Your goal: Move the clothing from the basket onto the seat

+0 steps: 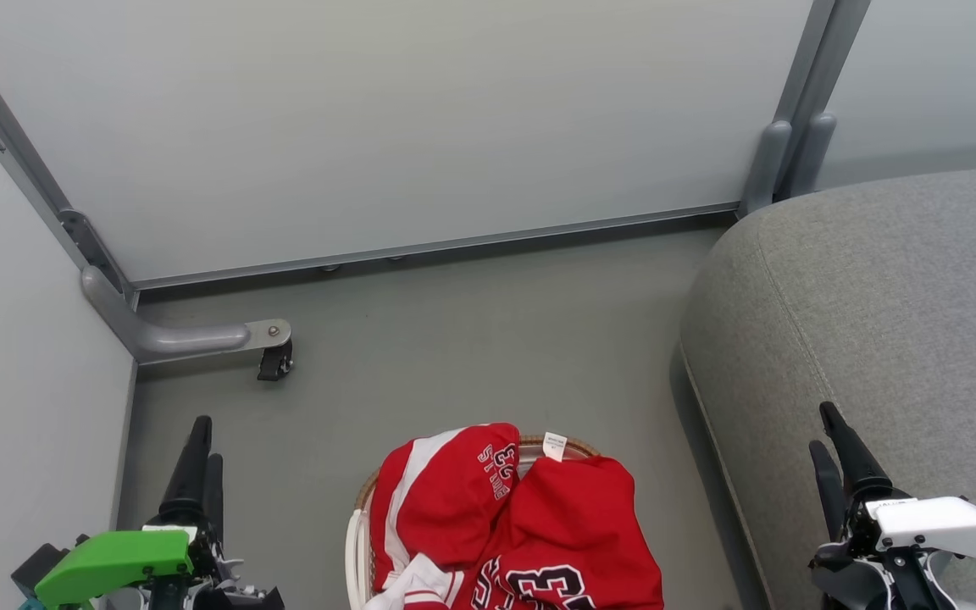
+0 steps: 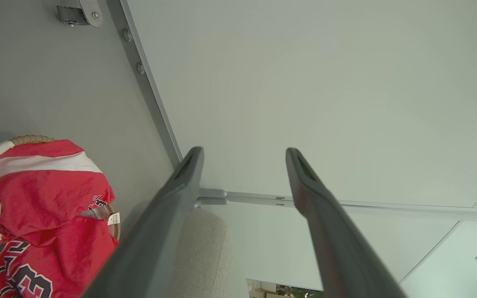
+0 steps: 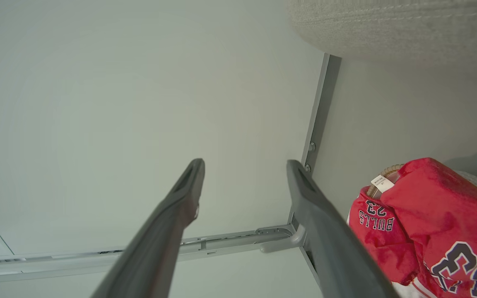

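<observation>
The basket (image 1: 356,551) stands on the floor at the bottom centre of the head view, its brown woven rim (image 2: 31,138) peeking out. Two red garments fill it: one with a white stripe and lettering (image 1: 437,500), and a jersey with "23" (image 1: 573,534) on top towards the right. The large grey seat (image 1: 878,296) sits to the basket's right. My left gripper (image 1: 208,439) hovers left of the basket, open and empty (image 2: 244,151). My right gripper (image 1: 822,426) is over the seat's front edge, open and empty too (image 3: 244,162).
Pale partition walls with grey metal frames close off the back and left. A grey foot bracket with a small black caster (image 1: 272,356) juts onto the floor at the left. Bare grey floor (image 1: 471,339) lies between basket, wall and seat.
</observation>
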`<state>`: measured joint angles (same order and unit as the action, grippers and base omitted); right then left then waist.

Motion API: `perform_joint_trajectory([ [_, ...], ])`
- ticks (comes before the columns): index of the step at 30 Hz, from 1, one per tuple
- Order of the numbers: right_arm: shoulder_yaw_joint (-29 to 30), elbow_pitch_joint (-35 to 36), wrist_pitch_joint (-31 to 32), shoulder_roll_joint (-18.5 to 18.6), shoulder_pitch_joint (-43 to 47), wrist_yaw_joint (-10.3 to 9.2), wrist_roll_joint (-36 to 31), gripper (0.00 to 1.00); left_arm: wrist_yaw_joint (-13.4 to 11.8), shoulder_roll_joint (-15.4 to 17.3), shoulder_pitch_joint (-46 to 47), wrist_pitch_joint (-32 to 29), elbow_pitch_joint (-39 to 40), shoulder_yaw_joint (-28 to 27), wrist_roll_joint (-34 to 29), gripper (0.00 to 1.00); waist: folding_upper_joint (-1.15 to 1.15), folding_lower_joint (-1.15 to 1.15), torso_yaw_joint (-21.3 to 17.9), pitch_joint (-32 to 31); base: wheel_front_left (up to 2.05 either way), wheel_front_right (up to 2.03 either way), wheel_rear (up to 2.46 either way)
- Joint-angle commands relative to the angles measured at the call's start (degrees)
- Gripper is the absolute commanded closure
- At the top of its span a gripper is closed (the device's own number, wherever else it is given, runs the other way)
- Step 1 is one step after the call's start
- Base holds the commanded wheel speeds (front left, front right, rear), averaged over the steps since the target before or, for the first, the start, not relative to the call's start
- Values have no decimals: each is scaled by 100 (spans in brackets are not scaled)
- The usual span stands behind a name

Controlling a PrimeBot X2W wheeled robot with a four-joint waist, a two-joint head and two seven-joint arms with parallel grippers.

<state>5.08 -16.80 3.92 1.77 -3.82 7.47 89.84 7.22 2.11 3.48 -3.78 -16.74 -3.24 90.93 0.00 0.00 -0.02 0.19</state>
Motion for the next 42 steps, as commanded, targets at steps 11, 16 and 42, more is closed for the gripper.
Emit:
perform_joint_trajectory([
  [11,43,317,-327,57,-7,2,-1355,0,8,33,115,320,285,231,-822,0,0,0,3,1,0,0,0],
  [16,67,472,-440,63,16,2,-2010,0,10,38,114,434,407,266,-1431,0,0,0,7,-2,0,0,0],
  [42,-192,796,-972,85,159,2,-5161,0,-196,59,-133,960,561,585,-4484,0,0,0,29,-22,0,0,0],
])
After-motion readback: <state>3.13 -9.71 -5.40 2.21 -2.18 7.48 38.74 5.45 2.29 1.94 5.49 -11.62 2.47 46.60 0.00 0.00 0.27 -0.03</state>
